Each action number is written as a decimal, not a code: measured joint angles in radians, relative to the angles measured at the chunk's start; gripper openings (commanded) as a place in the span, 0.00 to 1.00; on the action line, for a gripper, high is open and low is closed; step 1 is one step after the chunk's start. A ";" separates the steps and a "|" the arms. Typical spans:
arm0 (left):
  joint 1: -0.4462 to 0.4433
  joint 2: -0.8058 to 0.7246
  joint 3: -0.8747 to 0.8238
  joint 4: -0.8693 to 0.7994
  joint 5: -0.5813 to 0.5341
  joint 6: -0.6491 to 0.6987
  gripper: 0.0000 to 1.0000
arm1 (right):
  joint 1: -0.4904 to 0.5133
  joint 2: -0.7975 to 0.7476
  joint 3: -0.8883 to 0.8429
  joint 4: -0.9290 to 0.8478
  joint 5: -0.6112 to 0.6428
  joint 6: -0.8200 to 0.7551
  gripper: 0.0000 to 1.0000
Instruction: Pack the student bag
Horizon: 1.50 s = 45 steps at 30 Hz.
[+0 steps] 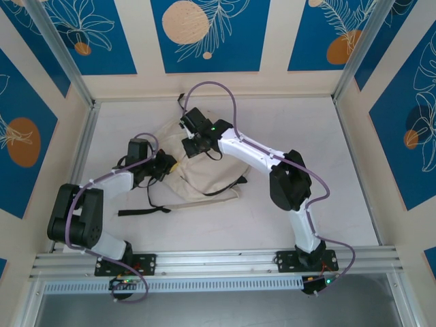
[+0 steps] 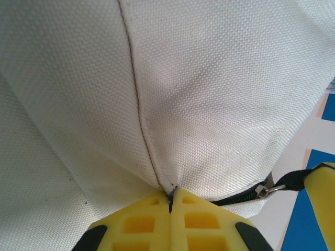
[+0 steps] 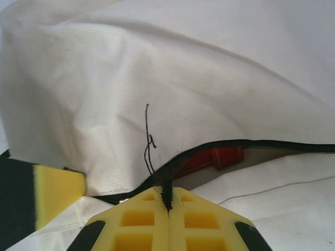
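Evidently both clamped the student bag [image 1: 197,180]: left gripper [image 2: 170,196] at its left seam [image 2: 140,125], right gripper [image 3: 167,196] on the zipper's black pull cord.

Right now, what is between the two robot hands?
Cream fabric of the student bag, seen from the top camera; the left gripper pinches it and the right gripper holds the zipper's pull cord.

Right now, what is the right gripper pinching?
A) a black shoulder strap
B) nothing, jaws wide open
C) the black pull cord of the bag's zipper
C: in the right wrist view the right gripper is shut on the black pull cord of the student bag's zipper. The opening gapes just beyond it, with something red inside.
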 measured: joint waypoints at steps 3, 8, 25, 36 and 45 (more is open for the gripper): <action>-0.001 -0.005 0.004 -0.012 -0.011 0.007 0.00 | -0.017 0.000 -0.008 0.003 0.010 0.026 0.00; -0.005 -0.026 0.013 -0.055 -0.039 0.032 0.00 | -0.071 0.000 -0.010 0.009 0.026 0.043 0.00; -0.005 -0.060 0.035 -0.203 -0.109 0.111 0.00 | -0.196 0.006 -0.004 0.026 0.047 0.011 0.00; -0.005 -0.059 0.045 -0.214 -0.110 0.137 0.00 | -0.293 0.124 0.102 -0.033 0.005 0.028 0.00; -0.005 0.060 0.170 -0.247 -0.064 0.189 0.00 | -0.346 0.051 -0.048 -0.029 -0.006 0.137 0.00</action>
